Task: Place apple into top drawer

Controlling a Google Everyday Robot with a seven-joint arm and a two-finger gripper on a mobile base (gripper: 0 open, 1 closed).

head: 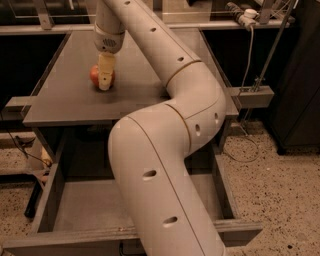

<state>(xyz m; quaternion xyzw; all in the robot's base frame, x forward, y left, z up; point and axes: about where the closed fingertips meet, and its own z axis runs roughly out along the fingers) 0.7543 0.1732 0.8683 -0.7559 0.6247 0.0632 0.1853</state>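
The red apple [95, 76] sits on the grey tabletop [65, 95], left of middle. My gripper [105, 80] hangs at a slant over it, with a pale finger [105, 71] in front of the apple, covering its right half. The top drawer [80, 205] stands pulled open below the tabletop, its flat grey bottom partly hidden by my arm. Its front panel [60, 245] runs along the bottom edge of the view; the handle shows only in part.
My large white arm [165, 150] crosses the middle of the view and covers the drawer's right half. A power strip with a cable [240, 11] lies on a rail at the back right. Speckled floor [290, 200] lies to the right.
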